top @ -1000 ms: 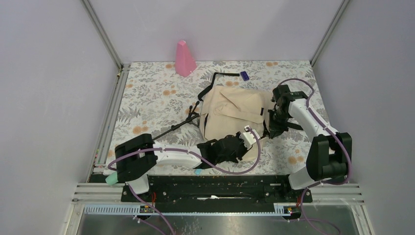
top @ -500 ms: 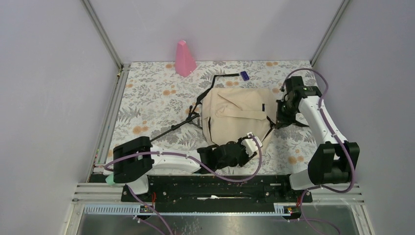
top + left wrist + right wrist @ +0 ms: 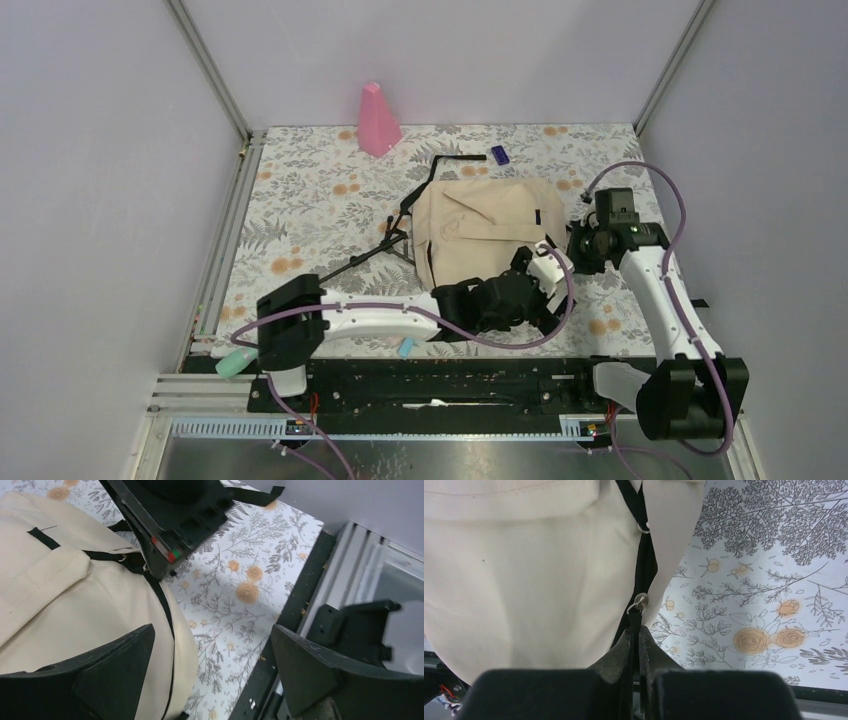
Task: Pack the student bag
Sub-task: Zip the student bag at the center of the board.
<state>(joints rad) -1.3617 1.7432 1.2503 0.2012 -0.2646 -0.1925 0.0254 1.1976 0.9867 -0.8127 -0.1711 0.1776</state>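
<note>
1 zipper pull (image 3: 640, 601) pinched in our right claw (image 3: 638, 635), left claw (image 3: 210, 642) spread wide (empty) by the student bag (image 3: 480, 225); we'd zip steadily next.

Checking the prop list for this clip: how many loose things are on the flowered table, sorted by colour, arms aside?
Beige: 1, the bag
Pink: 1, the cone
Purple: 1, the small block
Green: 1, a small piece at the near left corner, too small to identify
Light blue: 1, a small piece at the near edge, too small to identify
Black: 1, the tripod-like thing left of the bag
Total: 6
</note>
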